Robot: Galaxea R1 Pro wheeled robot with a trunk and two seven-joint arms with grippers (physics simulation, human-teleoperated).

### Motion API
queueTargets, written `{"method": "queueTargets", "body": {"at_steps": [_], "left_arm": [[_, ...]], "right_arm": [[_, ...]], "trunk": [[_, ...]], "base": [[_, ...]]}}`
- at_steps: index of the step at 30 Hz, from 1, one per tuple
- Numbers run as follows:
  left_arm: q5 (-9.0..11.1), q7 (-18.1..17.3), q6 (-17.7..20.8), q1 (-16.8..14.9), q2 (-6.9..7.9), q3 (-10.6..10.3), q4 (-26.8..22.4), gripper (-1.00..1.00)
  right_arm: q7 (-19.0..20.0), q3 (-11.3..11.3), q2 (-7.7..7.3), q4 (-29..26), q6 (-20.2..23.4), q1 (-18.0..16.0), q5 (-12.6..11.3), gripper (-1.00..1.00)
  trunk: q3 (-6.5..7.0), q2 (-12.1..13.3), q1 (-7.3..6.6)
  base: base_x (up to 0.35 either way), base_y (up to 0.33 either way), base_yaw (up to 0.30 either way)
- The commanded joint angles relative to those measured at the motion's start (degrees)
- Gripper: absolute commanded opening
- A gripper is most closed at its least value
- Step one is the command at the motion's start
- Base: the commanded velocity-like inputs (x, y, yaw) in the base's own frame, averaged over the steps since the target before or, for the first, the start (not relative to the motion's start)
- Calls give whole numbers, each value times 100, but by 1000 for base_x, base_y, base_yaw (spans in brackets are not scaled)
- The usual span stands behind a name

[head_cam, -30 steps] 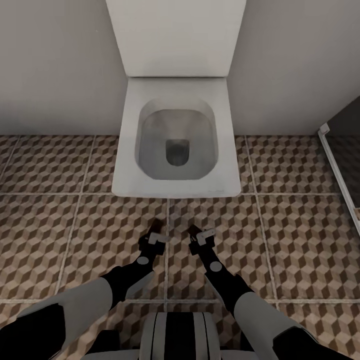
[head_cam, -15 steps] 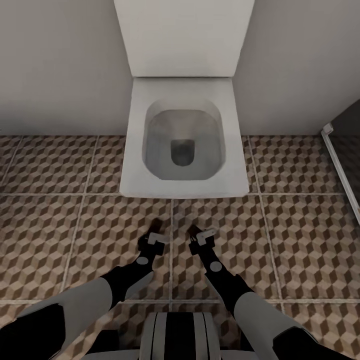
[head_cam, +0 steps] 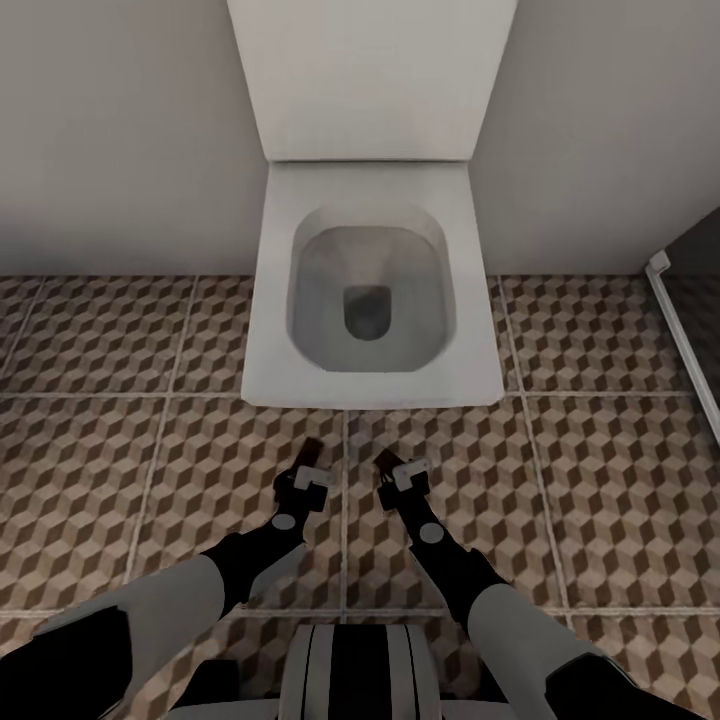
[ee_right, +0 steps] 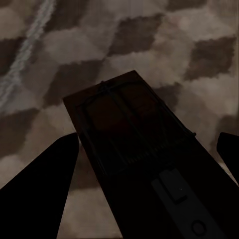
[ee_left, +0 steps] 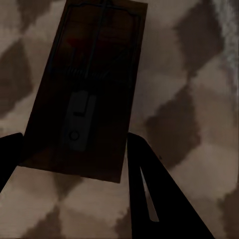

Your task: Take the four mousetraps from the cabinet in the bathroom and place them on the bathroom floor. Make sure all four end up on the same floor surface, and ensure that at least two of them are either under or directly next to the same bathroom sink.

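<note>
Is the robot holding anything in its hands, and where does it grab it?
Yes, each gripper holds a mousetrap by its long side edges: left gripper holds one mousetrap at the near end, right gripper another mousetrap around the middle.

The head camera looks down from high up at the bathroom floor (toilet ahead). Both wrist cameras look at those tiles from very close.

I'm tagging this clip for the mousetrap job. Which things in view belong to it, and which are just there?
Part of the job:
- mousetrap in left gripper, clearest in the left wrist view
- mousetrap in right gripper, clearest in the right wrist view
- bathroom floor, cube-patterned tiles

Just there:
- toilet, lid up
- wall
- dark shower edge
</note>
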Motion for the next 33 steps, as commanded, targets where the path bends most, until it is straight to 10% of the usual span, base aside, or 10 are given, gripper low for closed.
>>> {"method": "queueTargets", "body": {"at_steps": [1,29,30,33], "left_arm": [[38,53,-21,-7,1,-49,2,-100],[38,65,-25,-8,8,-51,1,-100],[38,69,-25,-8,8,-52,1,-100],[38,65,-25,-7,8,-56,1,-100]], "right_arm": [[-50,17,0,7,-3,-4,57,-100],[-59,23,0,3,-11,-4,57,-100],[-59,24,-3,2,-11,-2,58,100],[-59,25,-4,3,-11,-3,59,100]], "trunk": [[-3,-1,1],[-3,-1,1],[-3,-1,1],[-3,-1,1]], "base": [[205,0,0],[78,0,0],[0,0,0],[0,0,0]]}}
